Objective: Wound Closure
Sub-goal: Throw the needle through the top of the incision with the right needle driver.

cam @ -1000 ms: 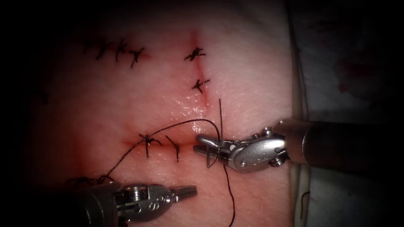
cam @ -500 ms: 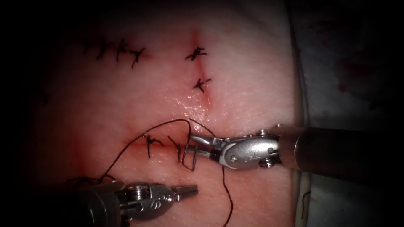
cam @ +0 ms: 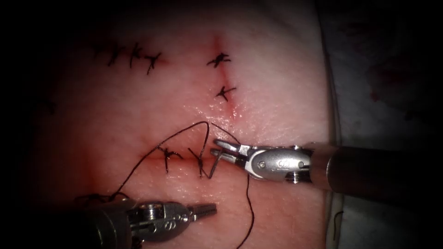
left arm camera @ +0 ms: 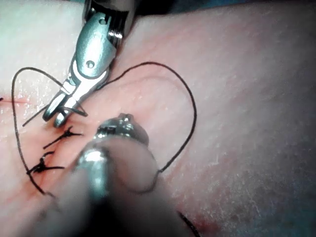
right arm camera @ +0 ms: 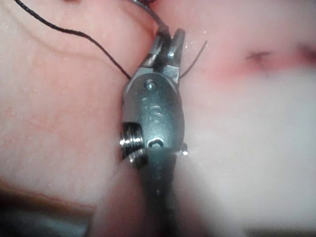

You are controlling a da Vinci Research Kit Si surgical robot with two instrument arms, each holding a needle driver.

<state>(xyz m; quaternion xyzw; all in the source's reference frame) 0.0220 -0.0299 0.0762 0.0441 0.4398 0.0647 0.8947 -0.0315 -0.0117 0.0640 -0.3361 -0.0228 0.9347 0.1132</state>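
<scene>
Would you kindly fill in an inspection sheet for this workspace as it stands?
Surface: tissue, reddened along the cut.
Job's things: kinked thread at the right hand's jaws, at the horizontal cut's right end; needle not seen. Thread lies in a loose loop. Tied stitches on the cut.
Clutter: cut thread end.
Grippers: right hand slightly open, thread at its jaws; left hand shut, holding nothing.
Cables: nothing seen.
Surroundings: pale cloth.

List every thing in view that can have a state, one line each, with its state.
right arm's tool: jaws parted, thread at them.
left arm's tool: jaws shut, holding nothing.
thread: slack, looping over the tissue.
cut: horizontal, stitched at its left part.
tissue: wet with red fluid along the cut.
</scene>
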